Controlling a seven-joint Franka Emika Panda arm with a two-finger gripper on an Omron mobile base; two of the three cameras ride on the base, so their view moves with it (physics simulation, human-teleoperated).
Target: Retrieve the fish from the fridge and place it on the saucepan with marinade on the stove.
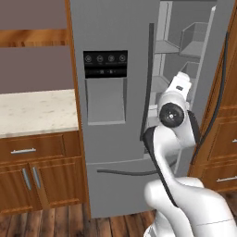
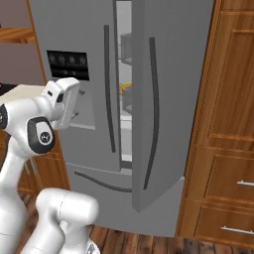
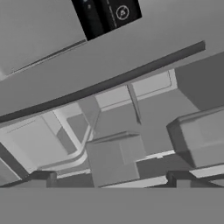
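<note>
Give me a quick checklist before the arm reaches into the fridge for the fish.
1. Right door of the fridge swung open: ok.
2. Left door with the dispenser panel shut: ok, not in the way.
3. Gripper open and empty: ok, the tips stand wide apart with nothing between.
4. Hand aimed into the opening at the shelves: ok.
5. Fish located: cannot tell, only something yellow shows on a shelf.
6. Clear path past the open door's edge: cannot tell.

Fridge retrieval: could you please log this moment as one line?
phase: reaching in | fridge: right door open, left shut | pincer: open, empty, facing shelves | fish: not visible
</note>
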